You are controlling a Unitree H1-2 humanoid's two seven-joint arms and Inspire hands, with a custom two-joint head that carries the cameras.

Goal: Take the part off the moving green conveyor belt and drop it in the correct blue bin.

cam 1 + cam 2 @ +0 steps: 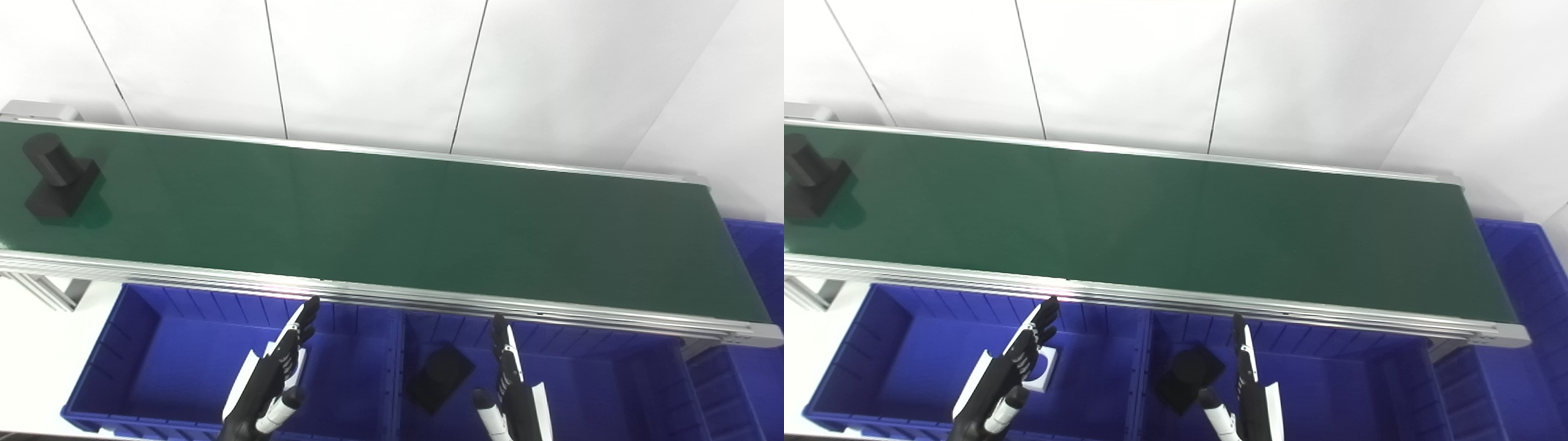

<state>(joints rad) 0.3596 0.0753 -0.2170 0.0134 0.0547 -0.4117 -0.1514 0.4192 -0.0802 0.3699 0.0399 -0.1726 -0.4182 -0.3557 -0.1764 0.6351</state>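
A black part [56, 177], a cylinder on a square base, lies on the green conveyor belt [392, 226] at its far left end. My left hand [272, 380] is open and empty, held over the left blue bin [153, 361]. My right hand [511, 386] is open and empty over the middle blue bin [588, 392]. A second black part [441, 376] lies in the middle bin, just left of my right hand. A white part [1042, 367] lies in the left bin, partly behind my left hand.
A third blue bin [756, 306] stands at the right end of the belt. The belt's aluminium rail [429, 300] runs between my hands and the belt. White wall panels stand behind the belt.
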